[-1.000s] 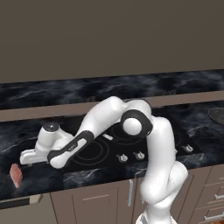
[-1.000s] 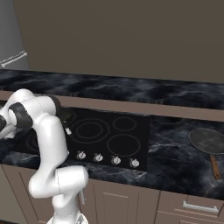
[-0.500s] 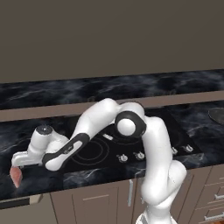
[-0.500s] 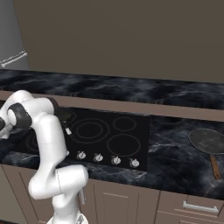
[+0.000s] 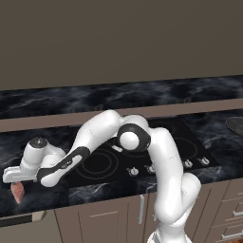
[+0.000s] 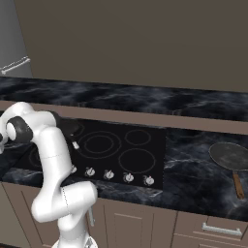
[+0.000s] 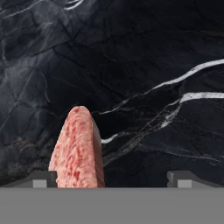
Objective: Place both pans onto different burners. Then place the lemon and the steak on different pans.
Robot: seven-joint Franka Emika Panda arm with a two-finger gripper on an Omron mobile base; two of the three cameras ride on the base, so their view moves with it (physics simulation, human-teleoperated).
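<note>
One steak (image 7: 78,151), raw, pinkish-red, is lying on the dark marbled desk (image 7: 144,65) left of the cooktop (image 5: 142,147). The gripper (image 7: 111,179) is hovering over it, fingers (image 7: 40,179) spread wide, the slab sitting toward one finger. Judged soft, limp, slick: pinching across its thin flanks is looking best.

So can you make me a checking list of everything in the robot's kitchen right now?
Surface: dark marbled counter with a black cooktop set in it.
Job's things: steak on the counter at the far left; wide grey pan on the counter right of the cooktop; another dark pan partly hidden behind the arm.
Clutter: nothing seen.
Tool: open, low over the steak, which sits beside one fingertip.
Cables: nothing seen.
Surroundings: brown wall, cabinet doors below.
</note>
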